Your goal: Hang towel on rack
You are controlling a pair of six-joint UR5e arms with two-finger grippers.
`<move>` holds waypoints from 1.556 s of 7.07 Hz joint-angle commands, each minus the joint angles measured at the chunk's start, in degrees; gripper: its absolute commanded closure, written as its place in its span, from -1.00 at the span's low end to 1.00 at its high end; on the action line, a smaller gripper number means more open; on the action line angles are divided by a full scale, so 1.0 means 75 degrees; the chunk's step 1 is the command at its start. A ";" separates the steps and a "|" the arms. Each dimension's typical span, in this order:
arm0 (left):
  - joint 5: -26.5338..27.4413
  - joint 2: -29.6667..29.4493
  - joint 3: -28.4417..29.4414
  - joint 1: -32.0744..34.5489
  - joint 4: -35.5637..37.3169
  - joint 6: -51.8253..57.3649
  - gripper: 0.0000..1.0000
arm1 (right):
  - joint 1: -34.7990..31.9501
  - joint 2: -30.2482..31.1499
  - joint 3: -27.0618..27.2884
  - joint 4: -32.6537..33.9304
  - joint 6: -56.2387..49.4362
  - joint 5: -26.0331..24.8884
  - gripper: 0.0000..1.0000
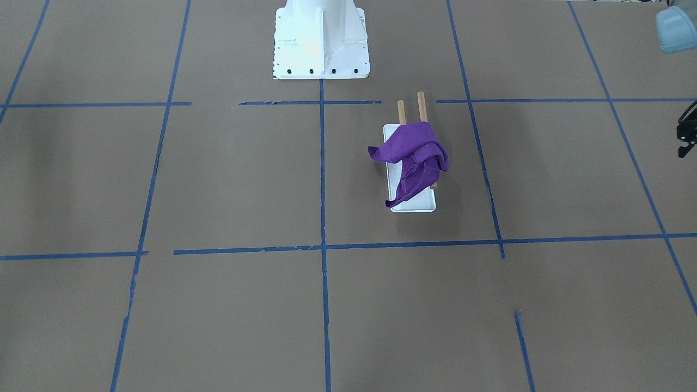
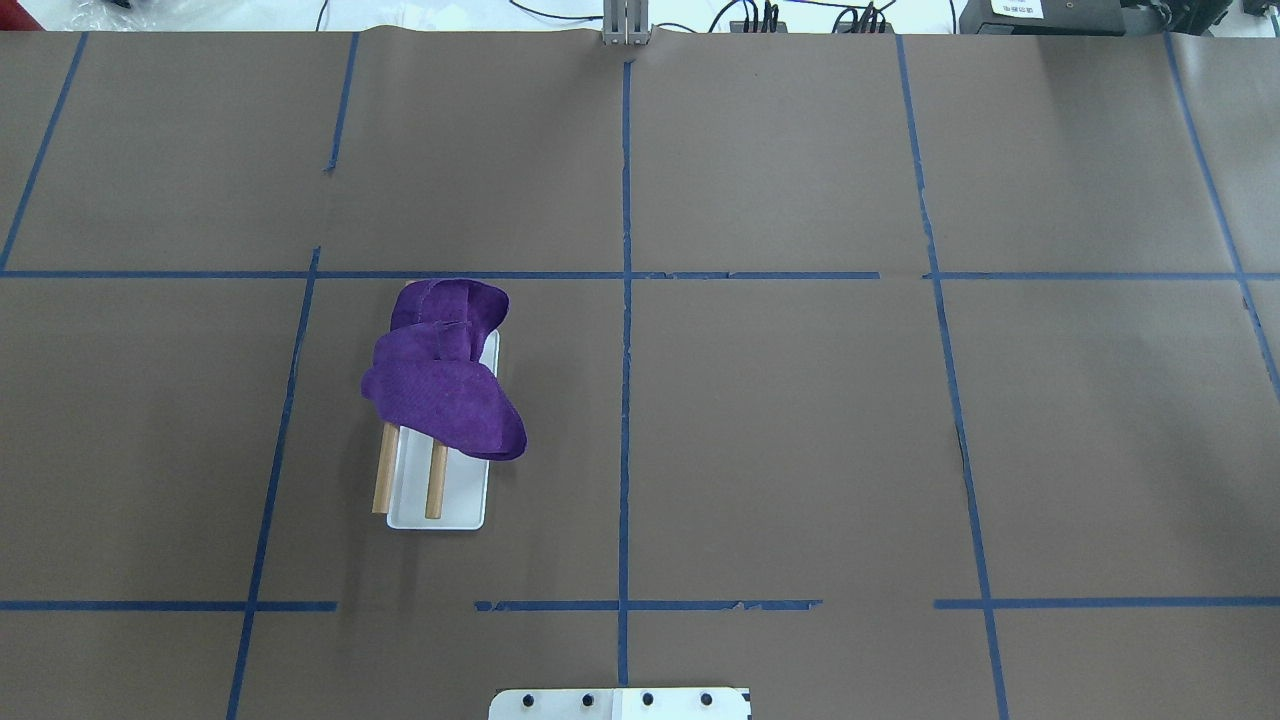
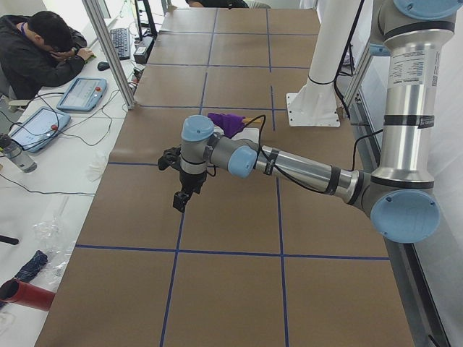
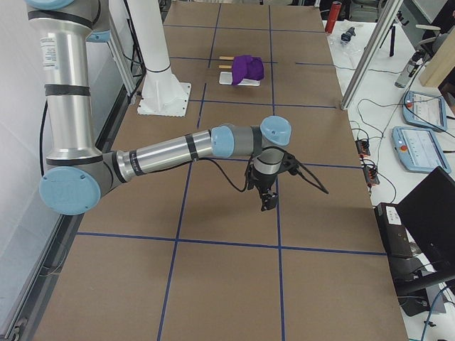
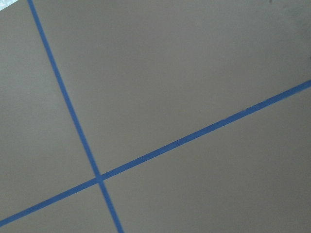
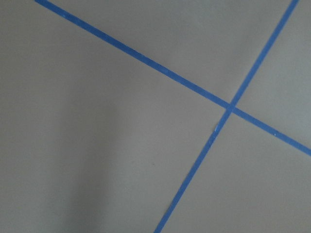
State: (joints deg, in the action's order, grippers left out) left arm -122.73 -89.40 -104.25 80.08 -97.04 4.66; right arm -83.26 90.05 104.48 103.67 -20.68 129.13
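A purple towel (image 1: pixel 415 158) lies bunched over the two wooden dowels (image 1: pixel 421 106) of the rack, whose white base (image 1: pixel 414 205) sits on the table. In the overhead view the towel (image 2: pixel 445 385) covers the far half of the rack (image 2: pixel 452 512). My left gripper (image 3: pixel 181 200) hangs above bare table, away from the rack; only a black part of it (image 1: pixel 687 132) shows at the front view's right edge. My right gripper (image 4: pixel 267 202) hangs over the table far from the rack. I cannot tell whether either is open or shut. Both wrist views show only brown paper and blue tape.
The white robot pedestal (image 1: pixel 321 41) stands at the table's robot side. Blue tape lines (image 2: pixel 625 300) divide the brown surface into squares. A person (image 3: pixel 36 50) sits at a side desk with tablets (image 3: pixel 83 92); a red bottle (image 3: pixel 25 295) lies there.
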 commanded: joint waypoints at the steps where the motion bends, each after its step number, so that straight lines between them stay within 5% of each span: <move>1: -0.0112 0.0259 0.0247 0.0338 0.0048 0.0340 -1.00 | -0.0826 0.0391 -0.0963 -0.0099 0.0016 0.0942 -1.00; 3: -0.0182 0.0518 0.0306 0.0372 0.0071 0.0375 -1.00 | -0.0829 0.0450 -0.0970 -0.0321 0.0832 0.0994 -1.00; 5: -0.1090 0.0344 0.0703 0.0595 0.1516 0.0305 -1.00 | -0.0829 0.0532 -0.1028 -0.0849 0.1127 0.0935 -1.00; 8: -0.1656 0.0355 0.0658 0.1435 0.1654 0.0305 -1.00 | -0.0829 0.0544 -0.1016 -0.0885 0.1141 0.0935 -1.00; 11: -0.1216 0.0331 0.0482 0.1885 0.1607 0.0305 -1.00 | -0.0829 0.0497 -0.0969 -0.0897 0.1129 0.0935 -1.00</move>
State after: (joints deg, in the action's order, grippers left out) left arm -133.67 -86.84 -100.23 93.63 -84.94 6.98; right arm -89.47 93.96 97.03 96.98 -12.19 136.14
